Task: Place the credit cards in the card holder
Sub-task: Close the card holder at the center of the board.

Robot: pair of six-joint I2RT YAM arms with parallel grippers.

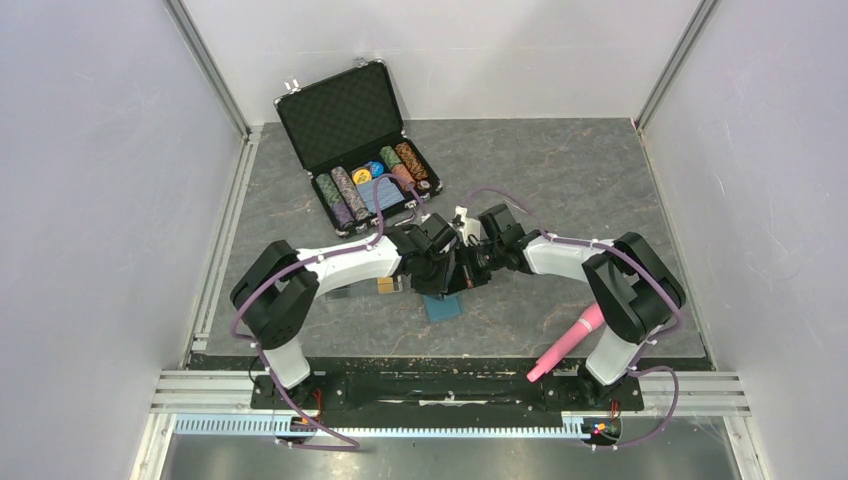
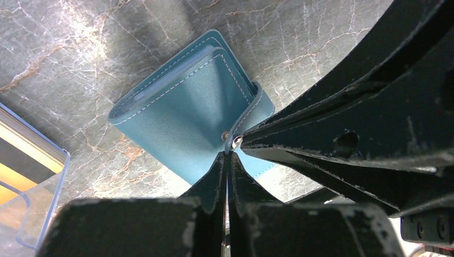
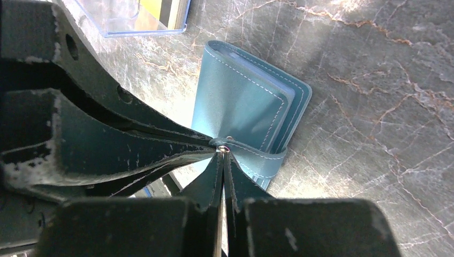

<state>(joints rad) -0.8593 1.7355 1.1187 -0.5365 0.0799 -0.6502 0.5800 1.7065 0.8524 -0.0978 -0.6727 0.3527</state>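
At the back left of the table [image 1: 600,200], a black briefcase [image 1: 340,115] stands open with rows of poker chips [image 1: 372,182] in its tray, while a clear plastic box [image 2: 48,193] near the card holder [image 2: 182,120] holds the credit cards [image 2: 10,187], gold-orange and dark. The teal card holder lies folded on the marbled tabletop between the two arms. Both the left gripper [image 2: 227,158] and the right gripper [image 3: 222,155] have their jaws pressed together, tips meeting at the holder's snap tab [image 3: 251,156]; whether either pinches that strap cannot be told.
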